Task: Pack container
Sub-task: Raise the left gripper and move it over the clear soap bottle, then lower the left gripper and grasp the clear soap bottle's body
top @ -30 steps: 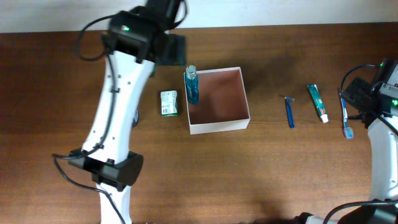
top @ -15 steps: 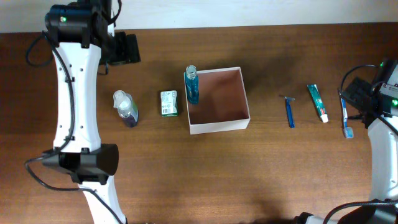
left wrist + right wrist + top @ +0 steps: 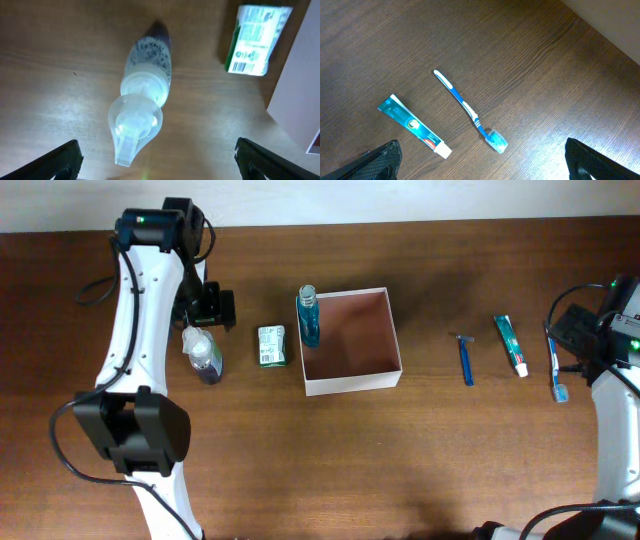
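Note:
The container (image 3: 352, 384), a square white-walled box with a reddish-brown inside, sits mid-table; its white wall also shows in the left wrist view (image 3: 300, 100). A blue bottle (image 3: 307, 318) is at its left wall; I cannot tell whether it is inside. My left gripper (image 3: 205, 308) is open and empty, just behind a clear pump bottle (image 3: 204, 356), which lies ahead of the jaws (image 3: 160, 165) in the left wrist view (image 3: 145, 85). A green soap box (image 3: 271, 345) (image 3: 252, 40) lies between the pump bottle and the container. My right gripper (image 3: 480, 165) is open and empty above a toothbrush (image 3: 472, 112) and toothpaste (image 3: 415, 127).
A blue razor (image 3: 465, 360), the toothpaste (image 3: 511, 345) and the toothbrush (image 3: 556, 370) lie in a row right of the container. The right arm (image 3: 600, 330) hangs at the table's right edge. The wall runs along the table's far edge.
My left arm swung from beside the container to the left, then came down toward the pump bottle. The right arm and all objects have not moved.

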`<state>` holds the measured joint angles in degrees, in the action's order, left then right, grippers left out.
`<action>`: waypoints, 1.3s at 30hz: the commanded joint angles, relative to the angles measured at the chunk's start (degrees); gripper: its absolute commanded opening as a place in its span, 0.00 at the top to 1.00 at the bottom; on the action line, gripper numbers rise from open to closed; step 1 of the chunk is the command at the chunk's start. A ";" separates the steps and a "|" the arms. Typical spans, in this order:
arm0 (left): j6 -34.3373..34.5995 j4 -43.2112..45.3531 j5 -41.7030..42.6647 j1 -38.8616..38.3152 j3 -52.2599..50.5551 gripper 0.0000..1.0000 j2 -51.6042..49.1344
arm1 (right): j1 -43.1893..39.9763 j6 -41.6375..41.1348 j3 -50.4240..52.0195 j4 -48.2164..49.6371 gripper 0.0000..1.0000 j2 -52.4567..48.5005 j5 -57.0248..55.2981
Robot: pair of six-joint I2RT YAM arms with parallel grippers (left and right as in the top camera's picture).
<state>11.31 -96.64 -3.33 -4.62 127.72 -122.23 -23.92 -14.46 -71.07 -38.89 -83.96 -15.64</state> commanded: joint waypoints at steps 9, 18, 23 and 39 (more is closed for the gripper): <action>-1.55 1.25 0.59 1.20 -4.63 0.01 1.60 | -0.15 0.31 -0.50 0.17 0.02 -0.11 -1.14; -0.07 7.17 0.81 1.31 -12.35 0.01 1.60 | -0.15 0.31 -0.50 0.15 0.01 -0.11 -1.14; -0.09 10.21 0.81 1.40 -14.34 0.01 1.60 | -0.15 0.31 -0.50 0.15 0.01 -0.11 -1.14; -0.04 10.71 1.36 1.46 -14.45 0.01 1.16 | -0.15 0.31 -0.50 0.15 0.02 -0.11 -1.14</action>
<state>10.52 -86.04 -3.16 -3.70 113.56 -122.23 -23.92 -14.46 -71.07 -38.89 -83.96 -15.64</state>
